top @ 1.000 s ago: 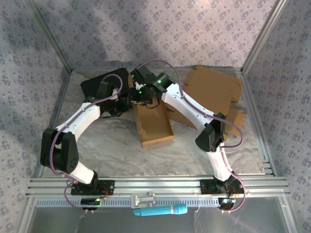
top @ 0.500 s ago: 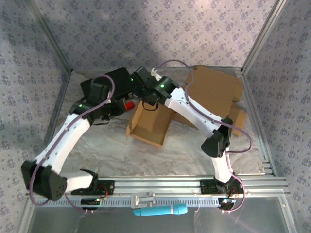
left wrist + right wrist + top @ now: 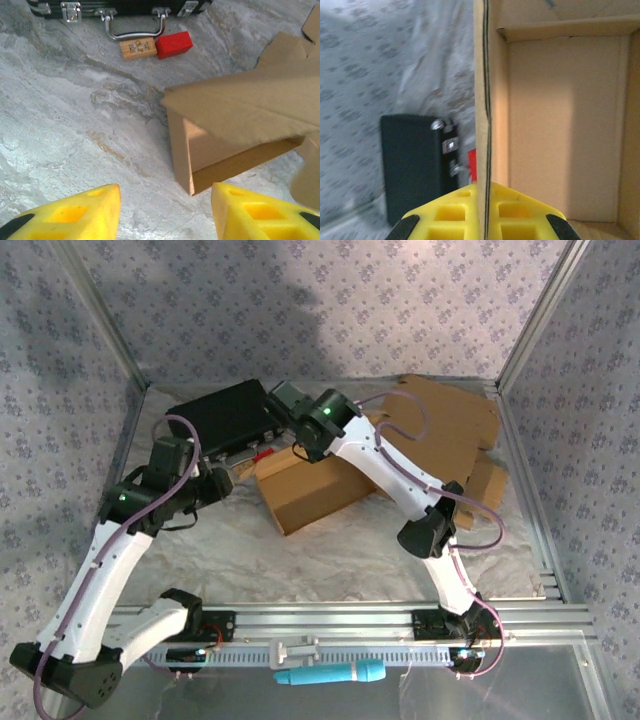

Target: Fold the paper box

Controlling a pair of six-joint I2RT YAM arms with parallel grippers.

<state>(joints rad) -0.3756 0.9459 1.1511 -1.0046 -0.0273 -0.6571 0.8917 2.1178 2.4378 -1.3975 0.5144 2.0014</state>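
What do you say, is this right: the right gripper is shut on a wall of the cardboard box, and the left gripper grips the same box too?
Not quite. The left gripper grips nothing: in the left wrist view its jaws stand open, apart from the cardboard box. The right gripper is indeed shut on a wall of that box.

Pale floral-patterned walls [image 3: 420, 300] close in three sides, with a shadow darkening the upper middle. A crumpled grey-white covering lies over the table [image 3: 300, 565]. Metal rails [image 3: 330, 620] cross the bottom.
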